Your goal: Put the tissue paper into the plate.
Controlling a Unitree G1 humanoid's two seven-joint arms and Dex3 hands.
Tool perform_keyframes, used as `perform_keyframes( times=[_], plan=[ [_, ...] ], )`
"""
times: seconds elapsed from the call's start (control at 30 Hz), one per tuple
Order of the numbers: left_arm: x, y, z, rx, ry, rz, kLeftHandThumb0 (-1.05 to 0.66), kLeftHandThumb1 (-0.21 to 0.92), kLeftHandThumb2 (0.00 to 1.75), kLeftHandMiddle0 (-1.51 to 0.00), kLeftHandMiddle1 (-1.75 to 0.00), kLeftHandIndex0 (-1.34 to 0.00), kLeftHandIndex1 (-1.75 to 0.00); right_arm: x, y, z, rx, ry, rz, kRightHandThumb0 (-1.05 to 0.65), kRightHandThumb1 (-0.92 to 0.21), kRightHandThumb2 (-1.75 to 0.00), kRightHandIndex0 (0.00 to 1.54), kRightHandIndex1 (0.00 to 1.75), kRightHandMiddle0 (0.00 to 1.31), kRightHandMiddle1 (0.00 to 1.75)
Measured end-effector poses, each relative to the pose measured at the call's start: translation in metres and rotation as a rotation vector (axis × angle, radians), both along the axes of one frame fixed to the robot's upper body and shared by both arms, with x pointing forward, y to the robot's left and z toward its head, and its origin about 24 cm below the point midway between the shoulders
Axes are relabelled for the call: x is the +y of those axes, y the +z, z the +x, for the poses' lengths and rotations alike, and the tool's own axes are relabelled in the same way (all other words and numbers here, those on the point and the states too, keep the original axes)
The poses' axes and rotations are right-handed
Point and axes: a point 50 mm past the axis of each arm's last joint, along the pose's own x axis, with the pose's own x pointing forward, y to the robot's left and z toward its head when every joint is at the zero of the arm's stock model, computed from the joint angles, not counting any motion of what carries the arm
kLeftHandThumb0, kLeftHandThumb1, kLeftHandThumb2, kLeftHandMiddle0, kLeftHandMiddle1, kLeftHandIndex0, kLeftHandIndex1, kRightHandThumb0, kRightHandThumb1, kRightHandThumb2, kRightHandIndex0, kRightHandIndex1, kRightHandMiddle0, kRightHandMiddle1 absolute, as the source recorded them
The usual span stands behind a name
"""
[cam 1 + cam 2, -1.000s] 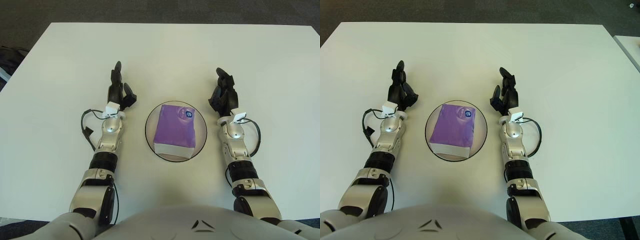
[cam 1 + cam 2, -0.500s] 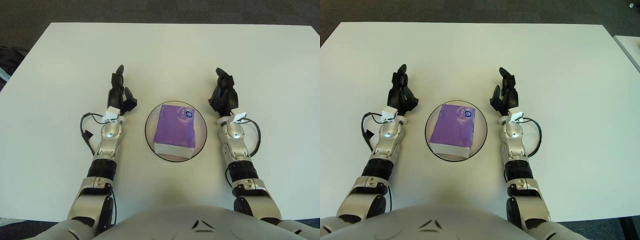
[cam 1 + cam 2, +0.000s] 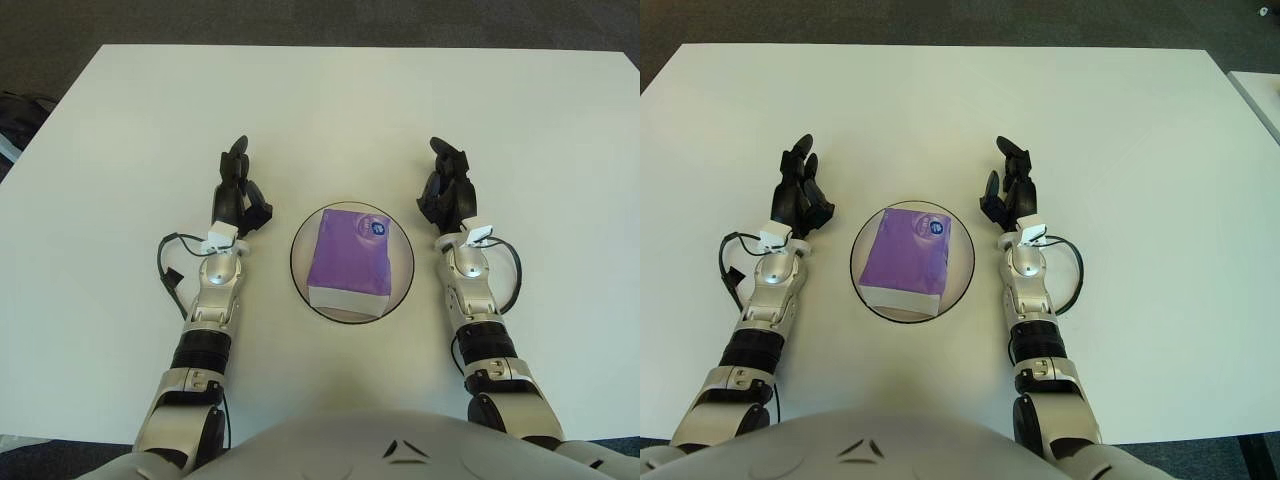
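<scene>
A purple tissue pack [image 3: 349, 257] with a white lower edge lies inside a round clear plate [image 3: 299, 285] with a dark rim at the table's middle. My left hand [image 3: 238, 192] rests on the table to the left of the plate, fingers spread and empty. My right hand [image 3: 446, 190] rests on the table to the right of the plate, fingers relaxed and empty. Neither hand touches the plate or the pack.
The white table [image 3: 330, 110] stretches wide beyond the plate. A dark floor lies past its far edge. A second white table edge [image 3: 1258, 95] shows at the far right.
My left forearm has drawn back slightly toward my body and shifted left, away from the plate. The right hand, plate and tissue pack have not moved.
</scene>
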Motion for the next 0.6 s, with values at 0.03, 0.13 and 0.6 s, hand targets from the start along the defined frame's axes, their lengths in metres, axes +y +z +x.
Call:
perform_keyframes(
  times=[0.03,0.13,0.6],
  plan=[
    [0.0,-0.0001,-0.0003,0.0,0.0,-0.001,-0.79,0.92,1.05,-0.33,-0.05,0.0,-0.65,0.0,0.0,-0.0002,0.0,-0.002,-0.001,-0.67,-0.92,-0.76,0.39,0.04,0.0,0.84],
    [0.0,-0.0002,-0.0011,0.0,0.001,-0.005,-0.79,0.92,1.05,-0.34,-0.05,0.0,-0.66,0.0003,0.0001,-0.0005,-0.001,-0.006,-0.006,-0.66,-0.92,-0.76,0.4,0.04,0.0,0.84],
    [-0.0008,-0.0002,-0.0027,-0.001,0.002,-0.003,-0.8,0.92,1.04,-0.35,-0.03,0.0,-0.66,0.0002,0.0003,-0.002,-0.005,-0.027,-0.011,-0.67,-0.92,-0.77,0.43,0.05,0.0,0.86]
  ],
)
